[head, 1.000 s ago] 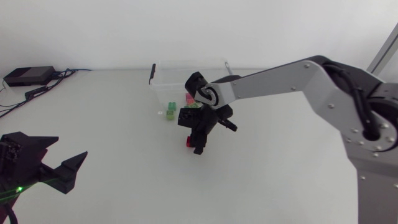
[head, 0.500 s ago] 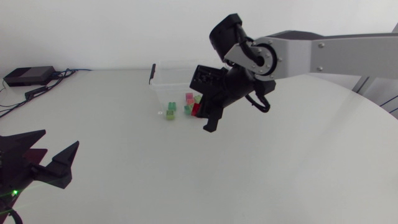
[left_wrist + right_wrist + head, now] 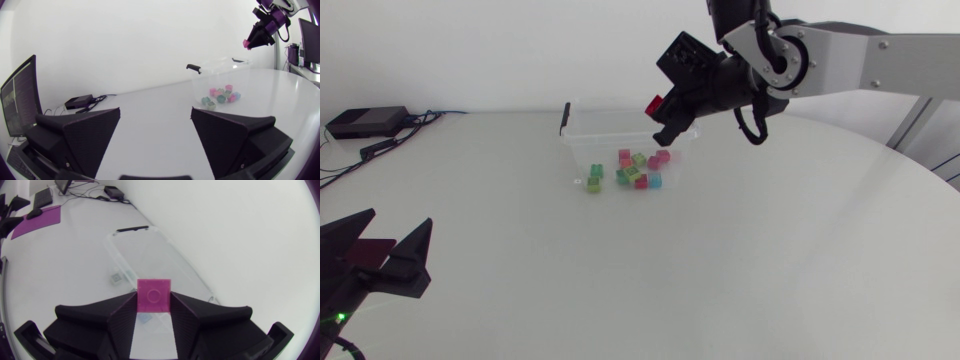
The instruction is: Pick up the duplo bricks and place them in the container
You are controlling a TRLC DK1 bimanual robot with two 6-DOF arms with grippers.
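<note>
My right gripper (image 3: 665,112) is shut on a red brick (image 3: 656,103) and hangs above the right part of the clear container (image 3: 610,128). In the right wrist view the brick (image 3: 154,296) sits squarely between both fingers of the right gripper (image 3: 154,307), with the container (image 3: 150,250) below and ahead. Several loose bricks (image 3: 638,170), green, pink, red and blue, lie inside the container. My left gripper (image 3: 395,228) rests open and empty at the near left; in its own view the left gripper (image 3: 155,135) faces the distant bricks (image 3: 222,95).
The container carries a black handle (image 3: 564,117) at its left end. A small white piece (image 3: 577,182) lies left of the loose bricks. A black box with cables (image 3: 365,122) sits at the table's far left corner.
My right gripper has risen from the table in front of the container, carrying the red brick up and back to above the container. The left gripper has risen a little.
</note>
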